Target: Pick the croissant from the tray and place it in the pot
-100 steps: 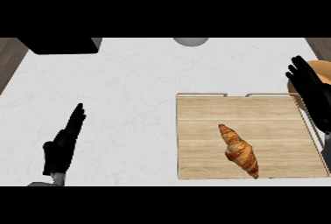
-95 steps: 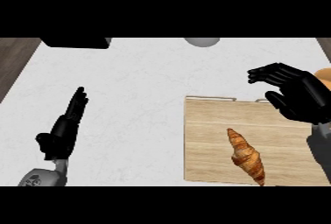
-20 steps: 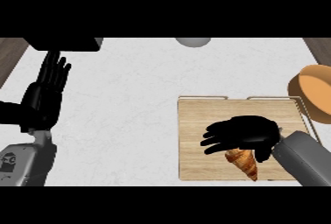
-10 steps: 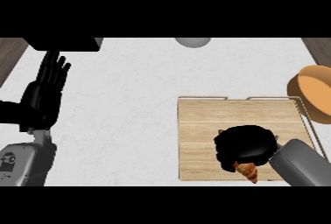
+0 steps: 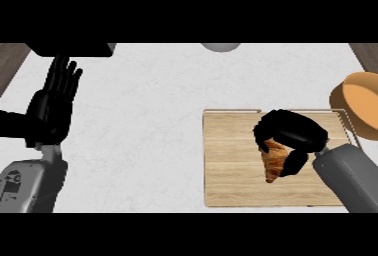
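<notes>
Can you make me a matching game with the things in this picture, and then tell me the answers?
Things:
1. croissant
2. pot
3. left hand
4. tray

Clues:
A. orange, at the right edge
B. open, fingers up, on the left
C. wooden, flat on the counter
D. held in the right hand

Pairs: 1-D, 2-A, 3-B, 4-C

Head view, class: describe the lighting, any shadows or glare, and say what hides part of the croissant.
Head view: light is even and flat, with no glare on the white counter; no clear cast shadow shows under the wooden tray; the right robot hand curls round the croissant and covers its upper end; the orange pot is cut off by the right edge; the left robot hand rests open at left.
</notes>
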Motion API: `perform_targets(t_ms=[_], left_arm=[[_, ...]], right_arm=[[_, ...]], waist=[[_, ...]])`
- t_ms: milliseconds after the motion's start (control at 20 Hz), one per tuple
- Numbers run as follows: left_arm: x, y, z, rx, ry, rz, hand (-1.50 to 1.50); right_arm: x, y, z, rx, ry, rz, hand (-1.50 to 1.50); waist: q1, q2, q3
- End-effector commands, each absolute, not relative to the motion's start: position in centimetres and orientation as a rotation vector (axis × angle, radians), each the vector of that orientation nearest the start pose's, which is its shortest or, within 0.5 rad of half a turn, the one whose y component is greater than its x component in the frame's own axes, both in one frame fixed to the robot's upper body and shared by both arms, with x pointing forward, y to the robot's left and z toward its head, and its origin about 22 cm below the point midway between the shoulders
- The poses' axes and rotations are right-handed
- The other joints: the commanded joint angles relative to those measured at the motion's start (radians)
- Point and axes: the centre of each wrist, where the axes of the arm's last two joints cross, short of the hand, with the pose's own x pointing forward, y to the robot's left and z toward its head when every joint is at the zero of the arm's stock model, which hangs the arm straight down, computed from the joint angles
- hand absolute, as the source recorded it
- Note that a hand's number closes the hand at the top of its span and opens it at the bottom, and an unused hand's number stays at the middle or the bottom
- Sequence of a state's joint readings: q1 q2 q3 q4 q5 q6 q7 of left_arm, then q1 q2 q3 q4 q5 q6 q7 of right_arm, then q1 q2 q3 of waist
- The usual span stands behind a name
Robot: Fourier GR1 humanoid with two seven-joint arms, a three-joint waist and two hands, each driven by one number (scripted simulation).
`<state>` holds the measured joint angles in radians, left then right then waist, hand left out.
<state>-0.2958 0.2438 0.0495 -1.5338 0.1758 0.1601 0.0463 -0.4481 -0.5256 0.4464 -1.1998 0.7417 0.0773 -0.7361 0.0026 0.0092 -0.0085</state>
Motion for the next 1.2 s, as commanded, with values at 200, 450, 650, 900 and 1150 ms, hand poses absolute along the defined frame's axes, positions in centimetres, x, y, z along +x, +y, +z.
perform_targets(t_ms=[200, 450, 650, 900, 1150], left_arm=[[30.8, 26.2, 8.8, 0.1, -1.788, 0.038, 0.0], [30.9, 26.0, 8.9, 0.089, -1.788, 0.014, 0.0], [31.1, 25.0, 8.7, 0.046, -1.776, -0.016, 0.0], [31.5, 24.8, 9.1, 0.053, -1.786, -0.036, 0.0], [31.2, 24.2, 8.7, 0.034, -1.784, -0.01, 0.0]], right_arm=[[37.1, -29.9, 6.3, -0.815, -1.484, 1.122, 1.5], [39.8, -31.3, 11.3, -1.186, -1.314, 0.709, 1.5], [41.6, -31.0, 15.4, -1.435, -1.194, 0.405, 1.5], [43.3, -30.1, 21.0, -1.734, -1.018, 0.111, 1.5], [44.8, -27.3, 24.0, -1.928, -0.823, -0.11, 1.5]], waist=[[0.021, 0.019, -0.001], [0.055, 0.008, -0.007], [0.079, 0.012, -0.007], [0.1, 0.012, -0.005], [0.08, 0.004, 0.003]])
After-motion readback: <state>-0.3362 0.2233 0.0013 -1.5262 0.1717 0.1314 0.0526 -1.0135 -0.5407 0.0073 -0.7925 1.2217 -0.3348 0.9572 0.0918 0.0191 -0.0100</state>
